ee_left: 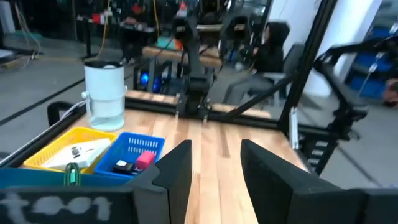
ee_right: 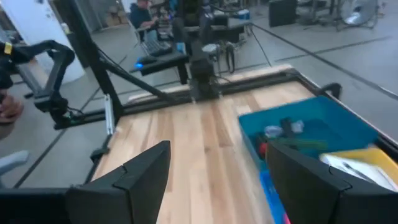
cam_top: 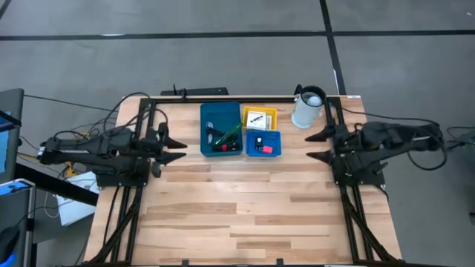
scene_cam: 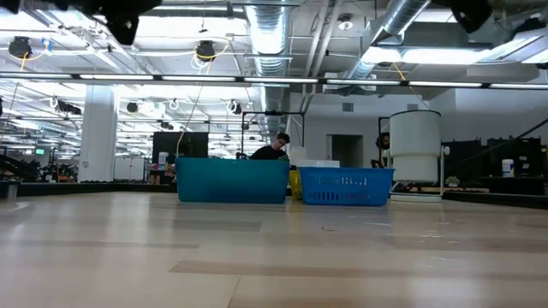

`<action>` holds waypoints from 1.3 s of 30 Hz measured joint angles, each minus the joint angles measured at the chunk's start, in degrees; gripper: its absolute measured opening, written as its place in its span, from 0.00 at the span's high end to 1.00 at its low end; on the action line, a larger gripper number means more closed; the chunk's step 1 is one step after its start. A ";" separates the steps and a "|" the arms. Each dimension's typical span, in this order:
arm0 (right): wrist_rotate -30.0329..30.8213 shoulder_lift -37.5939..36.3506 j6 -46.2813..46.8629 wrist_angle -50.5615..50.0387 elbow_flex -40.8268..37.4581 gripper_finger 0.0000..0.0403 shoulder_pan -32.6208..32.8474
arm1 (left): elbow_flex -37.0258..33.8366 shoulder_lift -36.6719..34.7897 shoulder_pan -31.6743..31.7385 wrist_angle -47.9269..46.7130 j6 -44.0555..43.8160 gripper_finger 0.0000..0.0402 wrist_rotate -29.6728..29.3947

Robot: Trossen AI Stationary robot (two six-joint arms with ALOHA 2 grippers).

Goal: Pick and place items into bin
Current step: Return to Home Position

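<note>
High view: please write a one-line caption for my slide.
Left arm and right arm move at opposite table sides, jaws open, flanking teal tray, yellow tray and blue tray, each holding items.

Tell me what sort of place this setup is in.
Probably a large open robotics lab or workshop: exposed ceiling ducts and strip lights overhead, a wooden table on grey floor, and a person at a workstation behind. The left arm and right arm are moving at the table's sides.

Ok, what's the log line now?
left jaws open, left edge | right jaws open, right edge | long teal-blue plastic tray: green pen | small yellow tray: white card | small bright blue tray: red piece
</note>
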 joint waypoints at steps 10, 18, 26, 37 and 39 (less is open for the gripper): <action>-0.48 -17.03 1.49 -9.87 -3.94 0.35 -5.43 | -9.96 -14.46 0.00 1.22 -1.78 0.69 -0.18; -1.04 -27.67 2.41 -7.03 -13.42 0.35 -5.23 | -16.20 -22.72 0.00 1.59 -2.10 0.69 -0.37; -5.88 -26.20 -4.89 10.92 -22.73 0.35 -3.98 | -20.58 -26.22 0.01 2.34 -2.24 0.69 -0.45; -6.78 -27.90 -6.03 28.25 -38.44 0.35 -3.79 | -27.48 -26.19 0.01 11.05 -0.86 0.69 -0.99; -6.84 -27.83 -6.01 31.39 -41.26 0.35 -4.06 | -28.58 -26.17 0.02 12.50 -0.36 0.69 -0.89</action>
